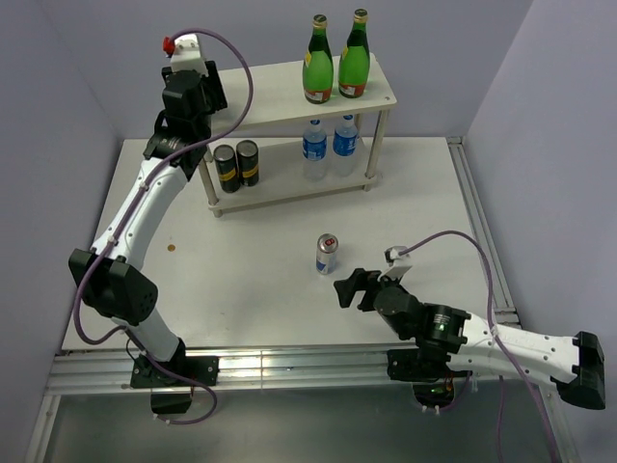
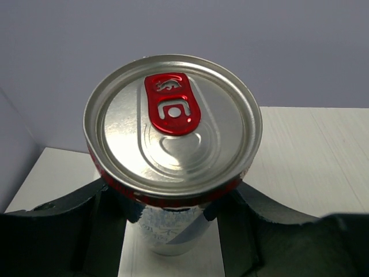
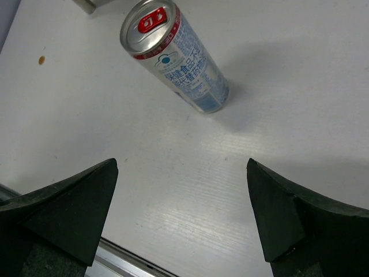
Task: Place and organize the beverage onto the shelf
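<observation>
Currently the left gripper pinches a can near the shelf; a tilted release could topple it. The right gripper sits wide open, empty, facing the table can.

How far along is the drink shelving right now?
Shelved: two green bottles on the top tier, two water bottles and two dark cans below. In hand: the left gripper is shut on a silver can by the left end of the shelf. Left: a second silver can stands on the table before the open right gripper.
</observation>
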